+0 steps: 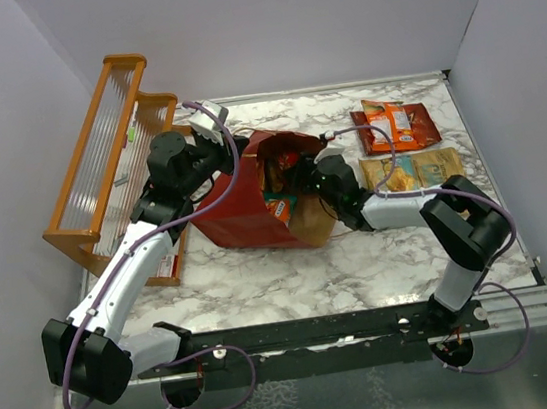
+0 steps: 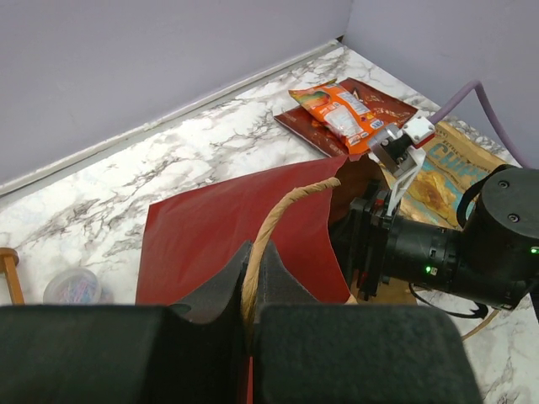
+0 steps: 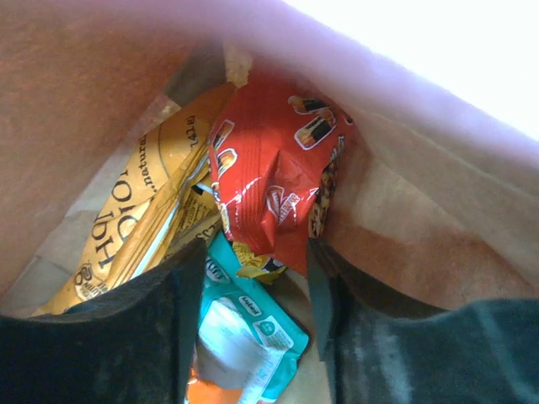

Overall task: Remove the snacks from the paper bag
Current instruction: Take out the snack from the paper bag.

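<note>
The tall dark red paper bag [image 1: 240,214], on its side with its mouth facing right, is being held by the left gripper [image 2: 250,282], clamped on its twine handle [image 2: 278,223]. The nearer right gripper [image 3: 253,286] is being reached inside, jaws apart. A small crinkly red packet [image 3: 269,185] is lying just ahead, leftward, lengthwise along the reach. A teal packet [image 3: 244,324] and a yellow packet [image 3: 143,202] are lying alongside.

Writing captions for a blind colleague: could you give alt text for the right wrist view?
Seen from inside the paper bag, the right tool's dark fingers stand apart, aimed at a crinkly red packet. A yellow packet lies left of it, and a teal packet shows between the fingers.
</note>
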